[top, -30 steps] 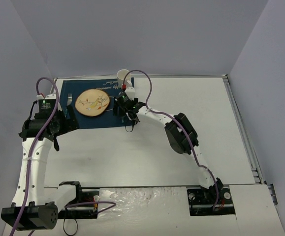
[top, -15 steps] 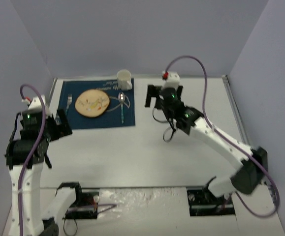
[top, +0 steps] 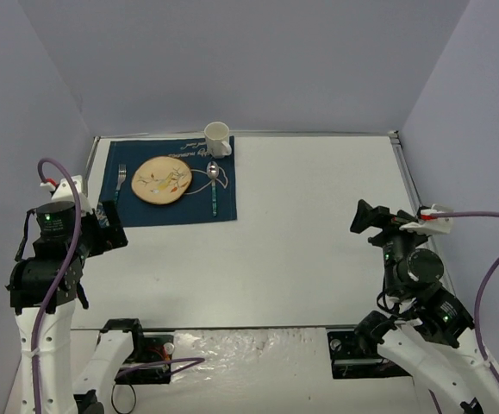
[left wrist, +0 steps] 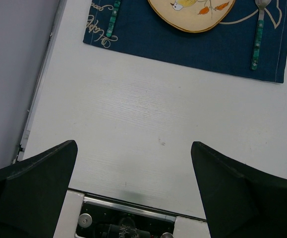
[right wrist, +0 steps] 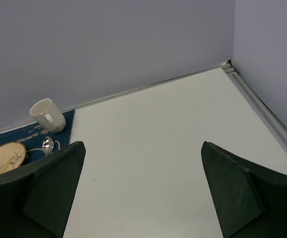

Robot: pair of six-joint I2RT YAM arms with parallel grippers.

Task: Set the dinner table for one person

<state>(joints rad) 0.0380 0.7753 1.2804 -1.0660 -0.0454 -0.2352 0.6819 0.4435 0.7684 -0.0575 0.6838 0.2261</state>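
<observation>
Smooth white dinner table (top: 301, 233), round painted plate (top: 162, 179)

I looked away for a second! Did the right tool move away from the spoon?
Yes. The right tool has pulled back from the spoon on the mat, toward the near right side of the table. It is open and empty.

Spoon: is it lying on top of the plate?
No, in the top view the spoon lies on the blue mat, to the right of the plate and apart from it.
</observation>
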